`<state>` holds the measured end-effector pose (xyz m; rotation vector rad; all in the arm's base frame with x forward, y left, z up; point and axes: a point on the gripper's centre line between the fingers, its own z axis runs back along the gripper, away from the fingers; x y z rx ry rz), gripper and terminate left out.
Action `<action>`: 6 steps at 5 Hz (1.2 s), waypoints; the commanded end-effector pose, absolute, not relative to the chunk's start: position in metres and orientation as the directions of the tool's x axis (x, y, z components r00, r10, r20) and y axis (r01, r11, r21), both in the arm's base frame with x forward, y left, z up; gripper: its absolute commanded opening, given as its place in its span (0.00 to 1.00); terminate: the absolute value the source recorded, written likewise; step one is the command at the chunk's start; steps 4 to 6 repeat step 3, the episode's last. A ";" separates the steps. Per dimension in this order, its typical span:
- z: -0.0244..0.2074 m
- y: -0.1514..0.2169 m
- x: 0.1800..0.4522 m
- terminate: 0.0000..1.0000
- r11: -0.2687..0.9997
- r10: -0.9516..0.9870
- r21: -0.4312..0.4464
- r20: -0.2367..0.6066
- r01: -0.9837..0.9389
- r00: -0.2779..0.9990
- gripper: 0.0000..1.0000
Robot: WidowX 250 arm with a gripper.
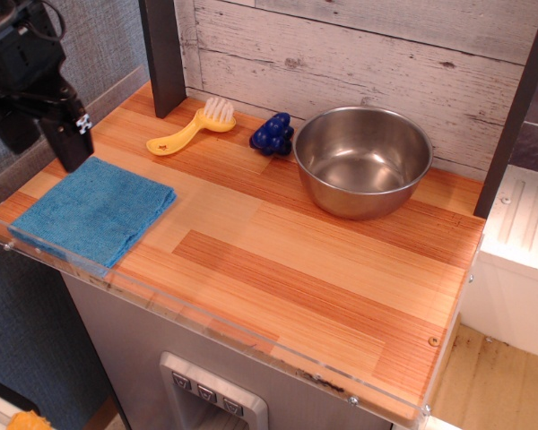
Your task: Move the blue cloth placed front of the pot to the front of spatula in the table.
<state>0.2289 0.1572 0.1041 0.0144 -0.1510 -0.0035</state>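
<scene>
The blue cloth (94, 213) lies flat at the front left corner of the wooden table (278, 260), in front of the yellow spatula (193, 127) with its white bristle head. The steel pot (363, 161) stands at the back right, apart from the cloth. My black gripper (43, 143) hangs above the table's left edge, just behind and over the cloth's far corner. It is open, holds nothing, and its fingers (72, 136) are off the cloth.
A dark blue grape cluster toy (273, 134) sits between the spatula and the pot. A dark post (163, 54) stands at the back left. A clear acrylic guard (206, 322) runs along the front edge. A white plank wall is behind.
</scene>
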 end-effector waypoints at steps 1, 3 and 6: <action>0.108 0.138 0.245 0.00 0.996 -0.054 0.074 0.066 0.049 0.996 1.00; 0.108 0.138 0.245 1.00 0.996 -0.054 0.074 0.066 0.049 0.996 1.00; 0.108 0.138 0.245 1.00 0.996 -0.054 0.074 0.066 0.049 0.996 1.00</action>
